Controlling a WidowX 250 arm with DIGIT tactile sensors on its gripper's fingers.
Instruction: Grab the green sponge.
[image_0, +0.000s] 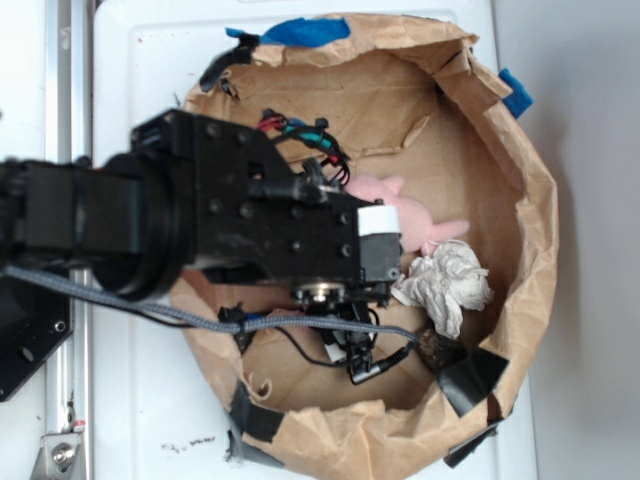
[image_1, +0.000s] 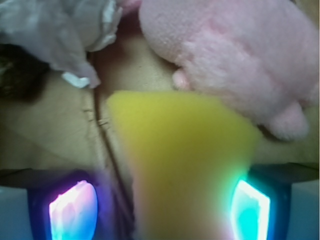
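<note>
Green sponge (image_1: 182, 165) fills the wrist view's centre, yellow face up, lying between the two lit fingers (image_1: 72, 210), which stand apart on either side; contact cannot be confirmed. Pink plush (image_1: 235, 60) presses close at 1 o'clock, paper wad (image_1: 55, 35) at 10 o'clock. Judgement: close squarely on the foam alone, keeping clear of the plush. No legible writing or brand is visible.

green sponge (image_1: 180, 160) blurred, cut off below, hidden behind arm (image_0: 180, 215) in exterior view
</note>
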